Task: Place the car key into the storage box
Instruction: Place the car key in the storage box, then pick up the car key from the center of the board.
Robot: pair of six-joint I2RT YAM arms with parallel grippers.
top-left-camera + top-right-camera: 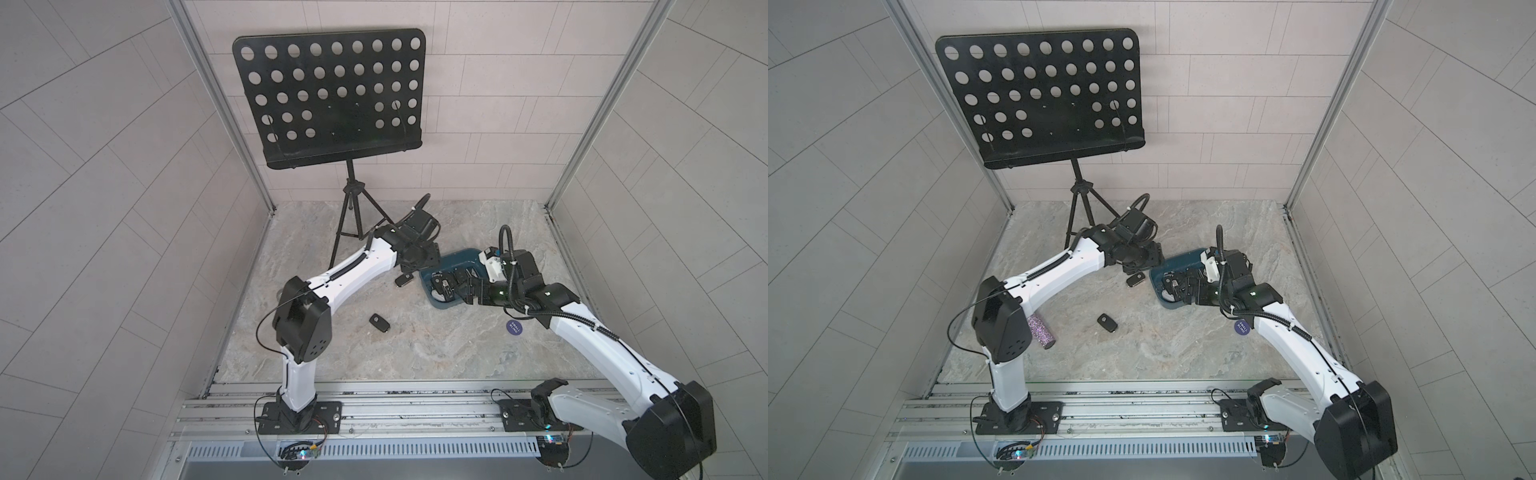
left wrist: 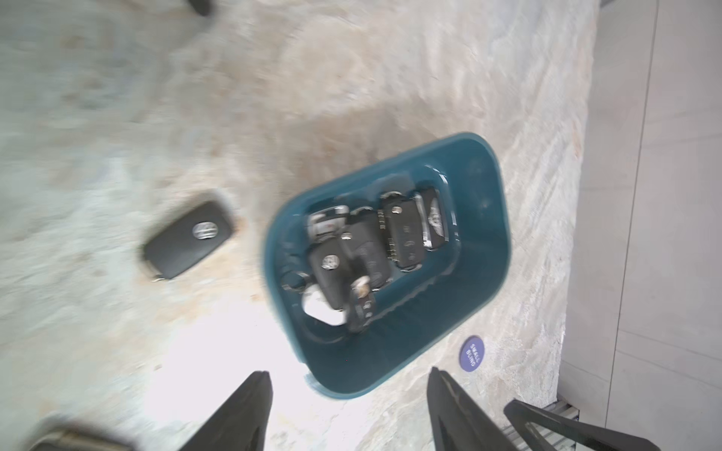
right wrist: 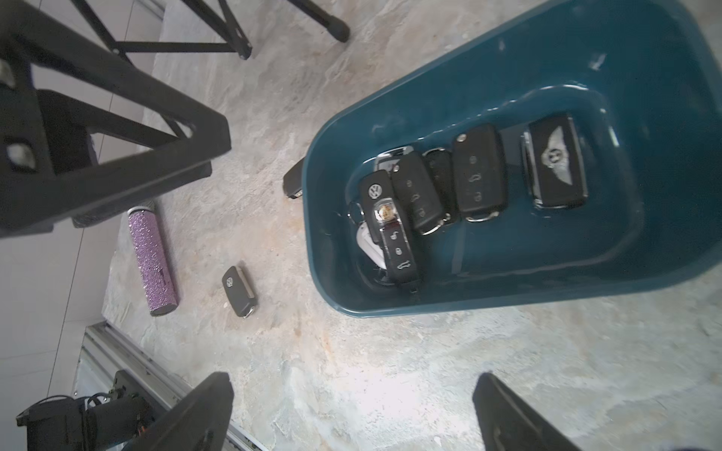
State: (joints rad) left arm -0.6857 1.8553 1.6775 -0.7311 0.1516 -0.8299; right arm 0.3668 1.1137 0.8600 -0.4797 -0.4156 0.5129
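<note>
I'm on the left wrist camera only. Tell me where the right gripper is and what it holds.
Observer: The right gripper hangs open and empty, close by the storage box.
Operator: Name anything else lying around that I'm missing.
Observer: A purple glittery tube lies on its side toward the robot's left, well apart from the box.
Operator: Now the back.
Observer: A black music stand full of round holes stands there.
</note>
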